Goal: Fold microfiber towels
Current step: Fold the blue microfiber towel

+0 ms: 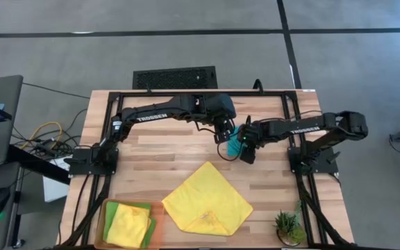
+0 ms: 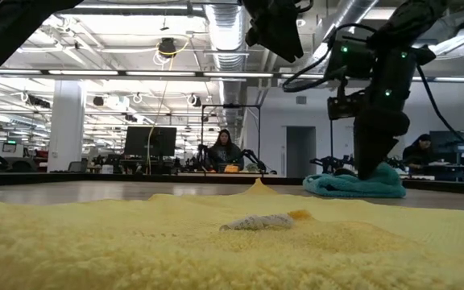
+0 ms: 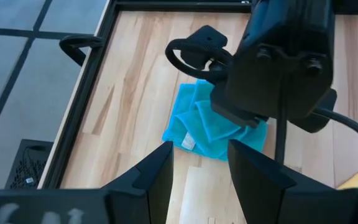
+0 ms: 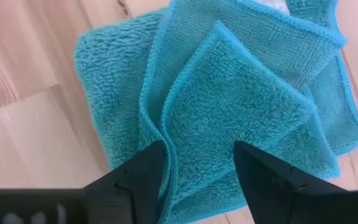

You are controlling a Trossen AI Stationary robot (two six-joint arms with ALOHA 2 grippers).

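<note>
Partway through, by the look of it. A yellow towel [image 1: 129, 223] sits folded on a lime green towel [image 1: 111, 208], both stacked in the orange tray [image 1: 101, 223] at the near left corner, so two count as done. A second yellow towel [image 1: 207, 199] lies open, turned like a diamond, near centre of the table [image 1: 158, 149], not yet folded. The teal towel [image 4: 229, 106] sits bunched in loose overlapping folds at mid-table toward the far side, being worked now.

Right gripper [image 4: 194, 165] is right down over the teal towel, fingers spread with cloth between the tips, not yet pinched. Left gripper [image 3: 199, 163] hovers well above and beside the same towel, fingers also spread, holding nothing.

Count: four towels: two yellow, one green, one teal. One tray. One small potted plant [image 1: 287, 226] at the near right corner. Left to do, I judge: finish the teal, then fold the open yellow.
</note>
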